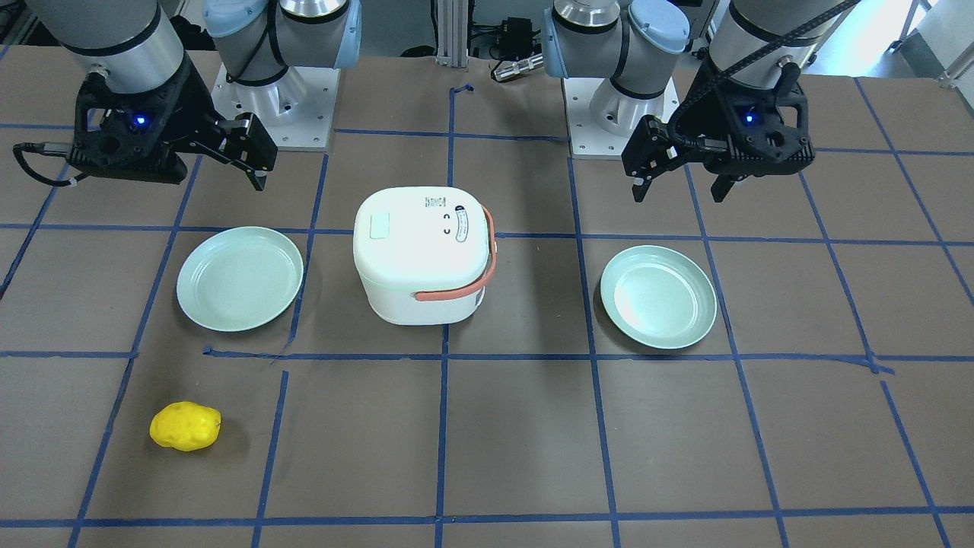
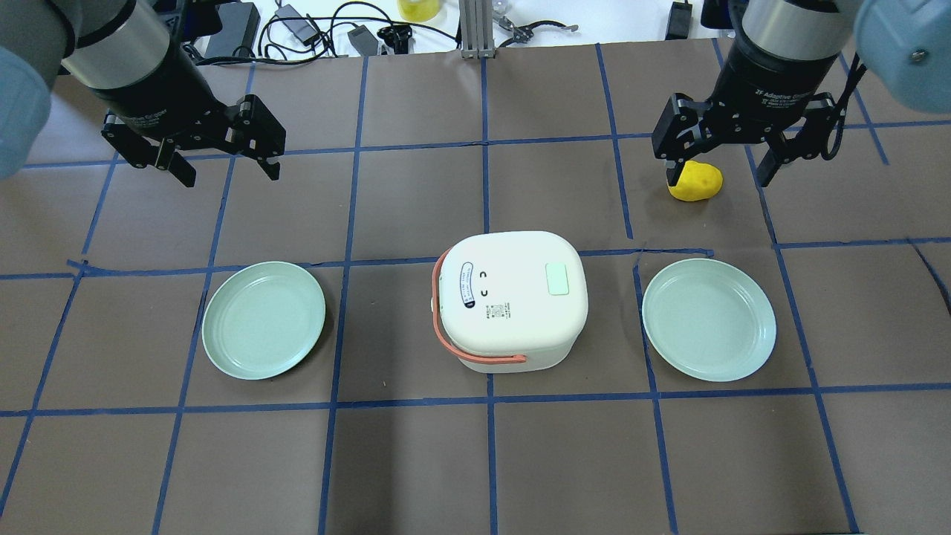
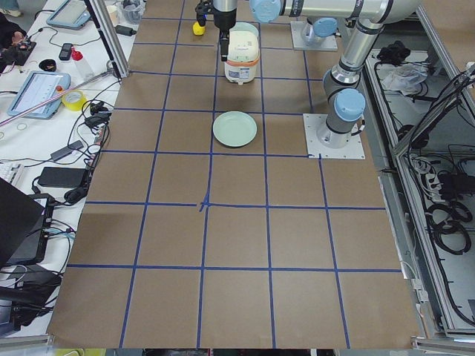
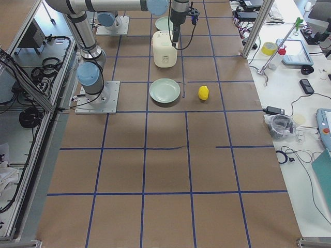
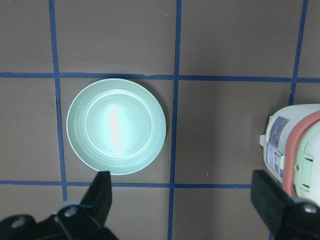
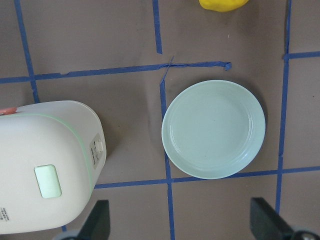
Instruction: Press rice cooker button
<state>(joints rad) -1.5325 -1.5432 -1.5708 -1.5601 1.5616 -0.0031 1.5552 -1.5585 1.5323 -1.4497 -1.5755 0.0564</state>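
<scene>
The rice cooker is seen standing upright in the middle of the tabletop, lid closed, and it is flanked by two pale green plates. The left plate is set out on the robot's left, the right plate on its right, each apart from the cooker. A salmon handle is laid down around the lid on the side toward the left plate. A pale green rectangle is shown on the lid top, toward the right plate, and nothing is touching it. The left hand is held up in the air, fingers spread wide and nothing gripped. In its wrist view the left plate is framed below and only an edge of the cooker is caught. Over on the other side, the right hand is likewise held aloft and released, with nothing between its fingers. The right plate and the cooker's lid are looked down on from its camera. A yellow lumpy object is spotted lying on the tabletop beyond the right plate, on the side away from the robot, well apart from the cooker. Neither hand is in contact with anything.
</scene>
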